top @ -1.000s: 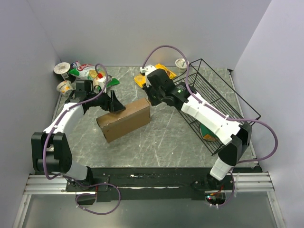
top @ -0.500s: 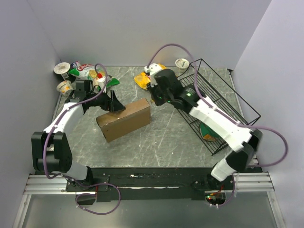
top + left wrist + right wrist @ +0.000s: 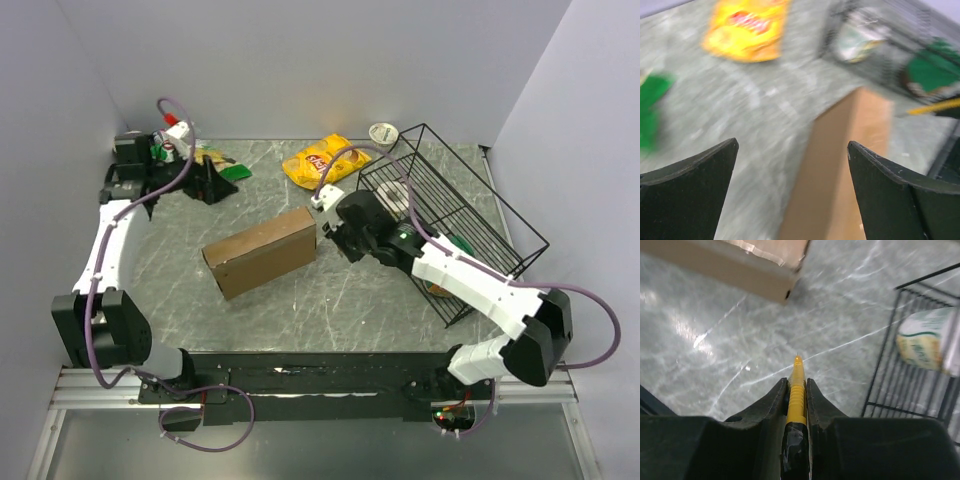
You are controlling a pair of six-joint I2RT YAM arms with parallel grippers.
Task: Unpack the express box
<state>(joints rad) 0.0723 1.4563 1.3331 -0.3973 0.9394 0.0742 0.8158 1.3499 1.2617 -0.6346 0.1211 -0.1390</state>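
Marble table [image 3: 340, 290]: express box [image 3: 262, 250] closed; left hand [image 3: 791, 146] wide; right hand [image 3: 796, 382] clamps yellow tool [image 3: 797, 397].

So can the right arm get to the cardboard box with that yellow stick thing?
Probably yes. The right end effector, shut on the yellow tool, points at a corner of the express box, with only bare table between them.

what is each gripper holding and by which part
The right gripper is shut on a slim yellow tool, clamped on its shaft near the black-wrapped base, tip sticking out ahead. The left gripper is open, holding nothing.
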